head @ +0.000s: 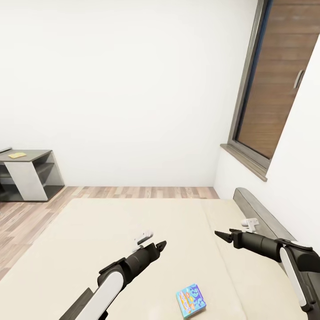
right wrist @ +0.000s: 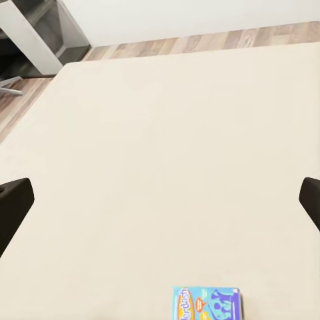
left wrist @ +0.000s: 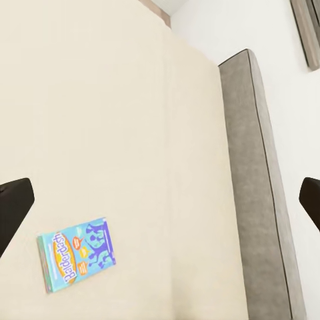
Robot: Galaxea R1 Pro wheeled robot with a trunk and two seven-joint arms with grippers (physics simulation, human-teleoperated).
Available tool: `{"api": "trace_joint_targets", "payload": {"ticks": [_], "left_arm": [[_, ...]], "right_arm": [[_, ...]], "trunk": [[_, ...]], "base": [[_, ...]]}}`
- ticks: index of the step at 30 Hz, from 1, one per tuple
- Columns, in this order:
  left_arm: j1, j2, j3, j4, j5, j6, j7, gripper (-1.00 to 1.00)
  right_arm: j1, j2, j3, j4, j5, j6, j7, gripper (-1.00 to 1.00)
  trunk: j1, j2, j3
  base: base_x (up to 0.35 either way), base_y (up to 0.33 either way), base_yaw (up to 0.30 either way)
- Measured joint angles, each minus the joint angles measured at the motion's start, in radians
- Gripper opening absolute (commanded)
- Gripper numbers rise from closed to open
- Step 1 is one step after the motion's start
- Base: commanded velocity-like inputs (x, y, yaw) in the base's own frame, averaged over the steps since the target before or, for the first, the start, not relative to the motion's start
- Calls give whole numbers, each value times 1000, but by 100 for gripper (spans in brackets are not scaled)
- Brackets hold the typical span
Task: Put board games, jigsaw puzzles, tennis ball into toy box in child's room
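One blue board game (head: 191,301) is seen lying flat on the bed (head: 89,231), nearer its headboard end. Both the left tool (head: 161,246) and the right tool (head: 222,235) are held wide and empty above it. Thin, stiff and light, it is probably best pinched at an edge.

"Balderdash" — on blue board game (left wrist: 76,253)

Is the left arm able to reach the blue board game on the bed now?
Probably yes. The blue board game lies flat on the bare mattress, just right of the left arm, nearer the robot than its open left claw. Nothing stands between them, though the arm must draw back.
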Motion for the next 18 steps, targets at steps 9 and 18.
{"api": "trace_joint_targets", "payload": {"ticks": [9, 18], "left_arm": [[1, 3, 11, 0, 1, 0, -2, 100], [2, 4, 27, 5, 1, 0, -5, 100]], "right_arm": [[0, 0, 0, 0, 0, 0, 0, 100], [1, 0, 1, -1, -1, 0, 4, 100]], "trunk": [[0, 0, 0], [0, 0, 0]], "base": [[0, 0, 0], [0, 0, 0]]}}
